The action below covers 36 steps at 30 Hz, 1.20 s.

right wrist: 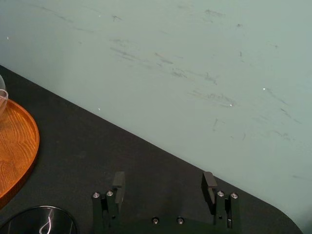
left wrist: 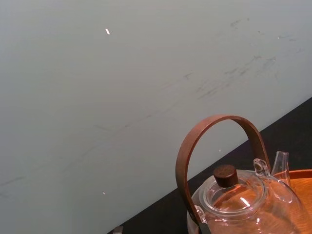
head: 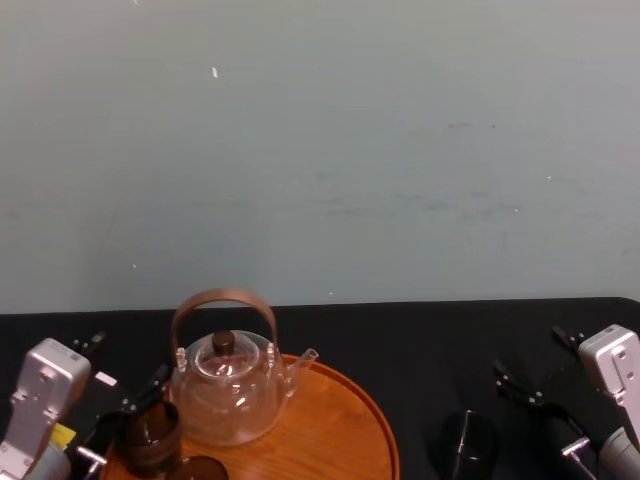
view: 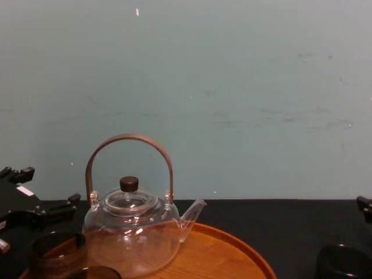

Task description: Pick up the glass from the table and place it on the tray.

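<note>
Pale grey-green wall [head: 320,150], matt and scuffed, backs a black surface [head: 420,340] with a dull, cloth-like look. At far left the left tool [head: 135,405] sits by the tray's left edge, close against a dark tumbler [head: 152,435]; whether it grips that tumbler I cannot tell. A second tumbler [head: 197,468] shows just in front, on the tray [head: 350,410], a wide round of orange-brown wood with visible grain and a low raised rim. A clear teapot [head: 228,395], rounded, with an arched wooden handle [head: 222,297] and dark knob [head: 224,342], takes the tray's left half, its spout [head: 303,360] aimed right. Off the tray to the right stands the glass [head: 468,440], short, smoky-brown and smooth, alone on the surface. The right tool [right wrist: 163,185] is near it, fingers wide apart, gripping nothing. Likely risks: the slick glass slipping in a light pinch, a finger tipping it on approach, its base catching the rim, or the arm striking the spout.
</note>
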Motion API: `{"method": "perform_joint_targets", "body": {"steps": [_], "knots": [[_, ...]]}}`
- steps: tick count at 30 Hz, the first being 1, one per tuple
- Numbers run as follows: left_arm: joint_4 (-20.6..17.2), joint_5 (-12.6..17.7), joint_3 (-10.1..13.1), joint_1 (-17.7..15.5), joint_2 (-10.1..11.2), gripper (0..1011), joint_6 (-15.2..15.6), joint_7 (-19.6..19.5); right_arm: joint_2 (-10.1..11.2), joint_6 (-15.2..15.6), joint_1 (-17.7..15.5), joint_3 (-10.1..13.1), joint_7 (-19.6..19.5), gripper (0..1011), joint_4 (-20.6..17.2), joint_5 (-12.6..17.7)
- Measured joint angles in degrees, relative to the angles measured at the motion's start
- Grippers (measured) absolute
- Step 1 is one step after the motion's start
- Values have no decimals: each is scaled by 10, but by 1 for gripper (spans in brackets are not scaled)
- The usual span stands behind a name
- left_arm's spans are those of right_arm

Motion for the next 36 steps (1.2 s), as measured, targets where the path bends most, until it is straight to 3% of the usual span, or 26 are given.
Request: {"method": "perform_joint_targets", "body": {"steps": [36], "knots": [[0,0,0,0,0,1001,0,0,0,0,0,0,0,1002,0,0]]}}
